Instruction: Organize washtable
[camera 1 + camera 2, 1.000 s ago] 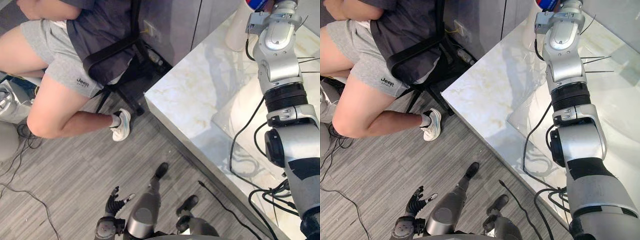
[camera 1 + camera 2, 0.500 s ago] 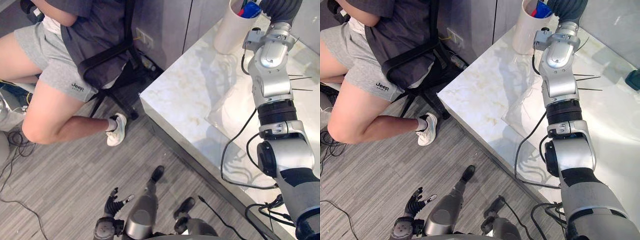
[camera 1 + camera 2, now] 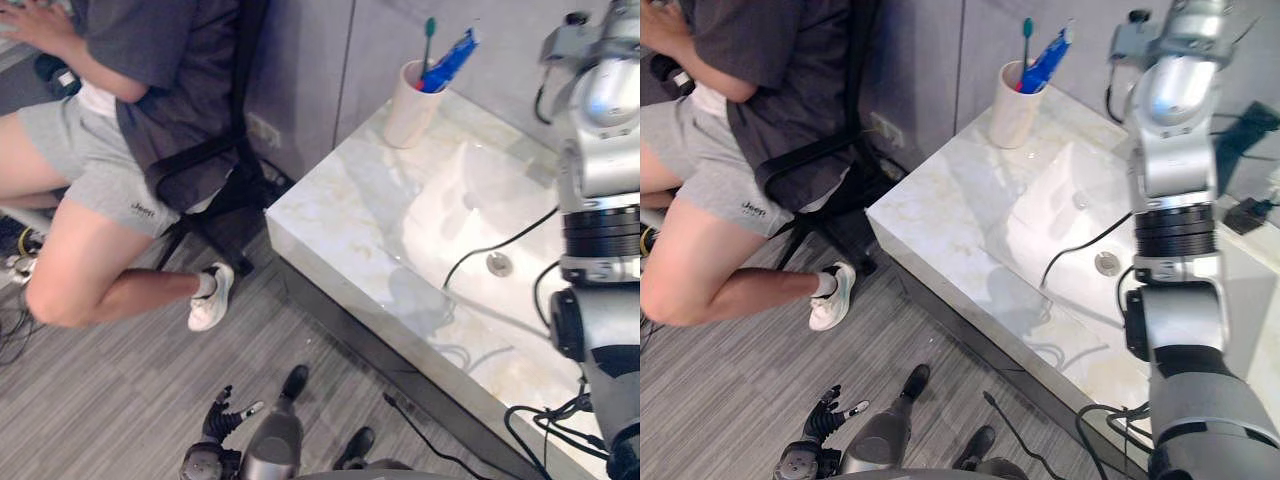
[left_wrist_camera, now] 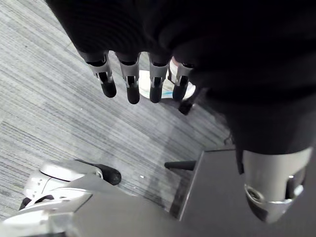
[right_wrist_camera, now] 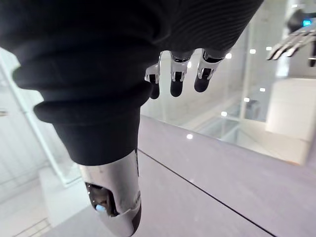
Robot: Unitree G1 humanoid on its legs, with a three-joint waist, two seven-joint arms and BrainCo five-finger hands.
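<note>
Right arm has lifted clear of the cup since half a second ago, and the head camera has tilted up as well. Wrist view shows my right hand with fingers straight and empty, near a pale wall. Eye views show the washtable: one white cup at the back corner beside the sink, holding one green toothbrush and one blue tube. My left hand is slack and empty, low over grey floor, with one white shoe past its fingers.
</note>
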